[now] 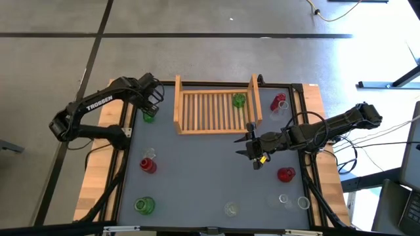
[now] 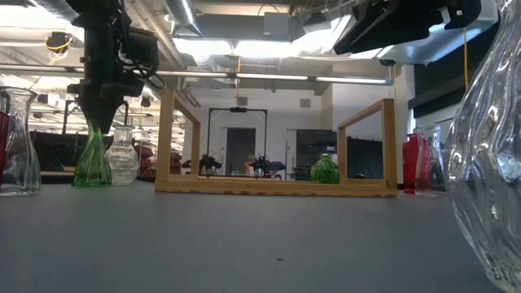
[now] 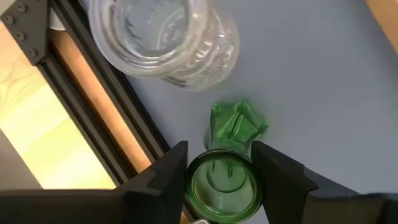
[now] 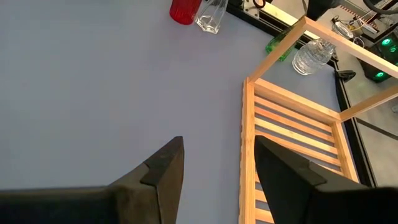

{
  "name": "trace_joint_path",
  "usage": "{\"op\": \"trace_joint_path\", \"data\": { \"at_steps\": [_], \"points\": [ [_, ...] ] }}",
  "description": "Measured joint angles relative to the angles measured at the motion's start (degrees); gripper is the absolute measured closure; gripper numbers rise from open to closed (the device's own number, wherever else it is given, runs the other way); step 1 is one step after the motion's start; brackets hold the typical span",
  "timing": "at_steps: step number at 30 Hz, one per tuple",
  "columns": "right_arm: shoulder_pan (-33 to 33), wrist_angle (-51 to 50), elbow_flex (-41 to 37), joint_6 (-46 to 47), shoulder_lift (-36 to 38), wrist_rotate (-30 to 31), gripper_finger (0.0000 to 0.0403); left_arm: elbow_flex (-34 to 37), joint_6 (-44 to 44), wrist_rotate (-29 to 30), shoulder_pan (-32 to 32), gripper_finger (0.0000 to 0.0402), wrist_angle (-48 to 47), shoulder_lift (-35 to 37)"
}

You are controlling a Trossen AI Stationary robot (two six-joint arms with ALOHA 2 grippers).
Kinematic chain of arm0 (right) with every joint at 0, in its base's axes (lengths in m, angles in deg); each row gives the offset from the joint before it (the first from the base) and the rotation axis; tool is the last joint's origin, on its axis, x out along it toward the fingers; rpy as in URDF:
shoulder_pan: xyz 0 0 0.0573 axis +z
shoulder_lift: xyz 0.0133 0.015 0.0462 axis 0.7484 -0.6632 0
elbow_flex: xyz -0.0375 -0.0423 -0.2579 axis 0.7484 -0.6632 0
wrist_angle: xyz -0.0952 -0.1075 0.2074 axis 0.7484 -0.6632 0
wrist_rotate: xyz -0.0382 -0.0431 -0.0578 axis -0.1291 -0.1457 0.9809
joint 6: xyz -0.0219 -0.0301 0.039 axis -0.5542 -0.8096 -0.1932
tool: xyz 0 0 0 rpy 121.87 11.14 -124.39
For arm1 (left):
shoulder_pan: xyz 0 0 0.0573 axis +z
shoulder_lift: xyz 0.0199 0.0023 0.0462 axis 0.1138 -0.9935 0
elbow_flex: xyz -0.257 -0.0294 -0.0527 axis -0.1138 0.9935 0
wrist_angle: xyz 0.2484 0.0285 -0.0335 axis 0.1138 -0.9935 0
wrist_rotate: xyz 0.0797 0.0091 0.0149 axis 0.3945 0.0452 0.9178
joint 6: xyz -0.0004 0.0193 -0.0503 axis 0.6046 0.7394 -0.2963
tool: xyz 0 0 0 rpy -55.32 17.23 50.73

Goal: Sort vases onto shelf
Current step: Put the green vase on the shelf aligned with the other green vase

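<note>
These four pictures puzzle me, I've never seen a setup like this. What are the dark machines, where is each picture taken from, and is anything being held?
They are two robot arms at a grey table, each ending in two fingers. One picture looks straight down, one looks level across the tabletop, and two come from cameras on the arms' wrists. Small red, green and clear glass vases stand about the table, and one green vase already stands in the wooden shelf. The left gripper has its fingers on either side of the neck of a green vase near the table's edge, beside a clear vase. The right gripper is open and empty, near the shelf's corner.
</note>
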State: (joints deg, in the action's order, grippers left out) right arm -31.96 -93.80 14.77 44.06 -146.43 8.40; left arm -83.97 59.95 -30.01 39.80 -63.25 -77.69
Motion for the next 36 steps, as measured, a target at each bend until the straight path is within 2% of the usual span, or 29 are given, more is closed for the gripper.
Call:
{"op": "trace_joint_path", "data": {
  "at_steps": [6, 12, 23, 36],
  "points": [
    [0.00, 0.02, 0.00, -0.01, 0.00, 0.00, 0.0221, -2.75, -0.15, -0.59, -2.69, 0.0246, -2.54, 0.98],
    [0.00, 0.07, 0.00, -0.02, 0.00, 0.00, 0.0221, -6.71, -2.33, -1.71, -8.73, 0.0244, -3.64, 0.94],
    [0.00, 0.13, 0.00, -0.02, 0.00, 0.02, 0.0221, -10.64, -11.15, -3.56, -27.01, 0.0242, -7.58, 0.94],
    [0.00, 0.05, 0.00, 0.07, 0.00, 0.02, 0.0221, -10.95, -24.04, -3.45, -50.29, 0.0242, -1.03, 0.94]
  ]
}}
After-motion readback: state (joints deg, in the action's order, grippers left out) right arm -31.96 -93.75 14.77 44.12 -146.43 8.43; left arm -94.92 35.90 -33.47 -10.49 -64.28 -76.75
